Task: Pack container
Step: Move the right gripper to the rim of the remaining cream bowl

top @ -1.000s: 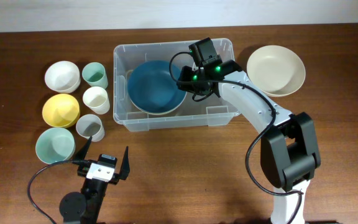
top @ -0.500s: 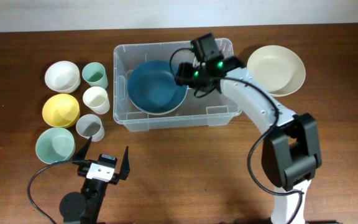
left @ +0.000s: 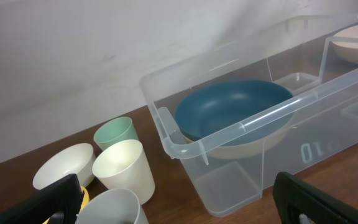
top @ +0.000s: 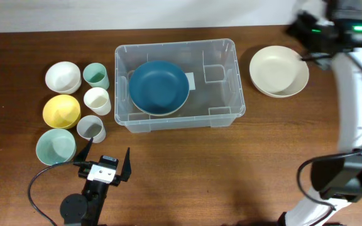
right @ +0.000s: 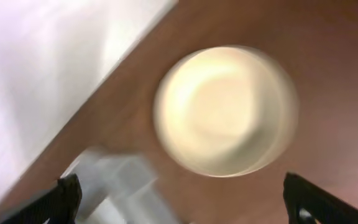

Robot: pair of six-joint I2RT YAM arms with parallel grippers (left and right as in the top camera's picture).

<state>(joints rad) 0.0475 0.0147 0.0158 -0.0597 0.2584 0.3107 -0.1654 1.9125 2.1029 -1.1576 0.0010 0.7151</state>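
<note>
The brown wooden counter [top: 187,163] carries everything. The container [top: 176,44] sits at its middle, toward the far edge, upright and open-topped, long side running left to right. A blue bowl [top: 159,86] lies in the container's left half, nested in a pale bowl [left: 253,146] whose rim shows beneath it; the right half holds nothing.

A cream bowl [top: 279,70] rests on the counter just right of the container, apart from it. Left of the container three smaller bowls stand in a column: white bowl [top: 63,76] farthest, yellow bowl [top: 61,110] in the middle, mint bowl [top: 55,146] nearest. Between them and the container stand three cups: mint cup [top: 96,75], white cup [top: 97,100], grey cup [top: 91,128].

The right end effector [right: 185,198] hangs above the cream bowl, blurred, fingers spread wide and empty. The left end effector [top: 108,149] sits low at the near edge, fingers wide apart, gripping nothing.
</note>
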